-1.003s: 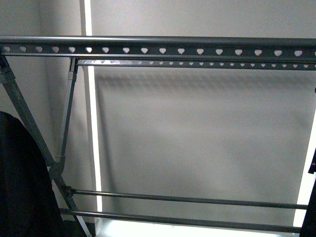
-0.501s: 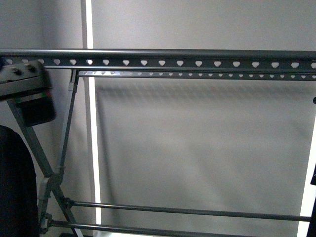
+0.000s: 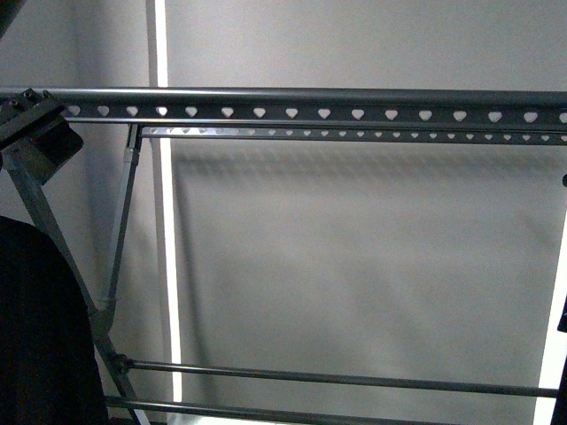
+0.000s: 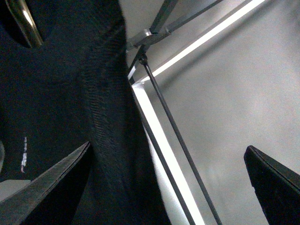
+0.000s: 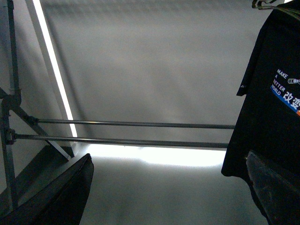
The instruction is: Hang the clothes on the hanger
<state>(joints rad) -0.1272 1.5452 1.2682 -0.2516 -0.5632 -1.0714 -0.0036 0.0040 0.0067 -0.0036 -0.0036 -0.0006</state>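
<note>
- Left arm has risen to the top rail of the hanger, far left; clothes hang just below.
- Left pincer and right pincer gape wide, empty; hooking looks close or done.

Left arm higher beside rack rail, black shirt higher.

Clothes rack: grey metal, upright. Its top rail runs level across the upper part of the front view and is pierced by a row of heart-shaped holes. A second pierced rail sits just behind and below it. Slanted legs cross at the left, and two lower crossbars span the bottom.

Black T-shirt: hangs straight down at the right edge of the right wrist view. White "MAKE A BETTER WORLD", Chinese characters and a blue-orange underline are visible. It covers the right ends of the crossbars.

A further black garment fills the lower left of the front view and overlaps the legs. Its print is not legible.
</note>
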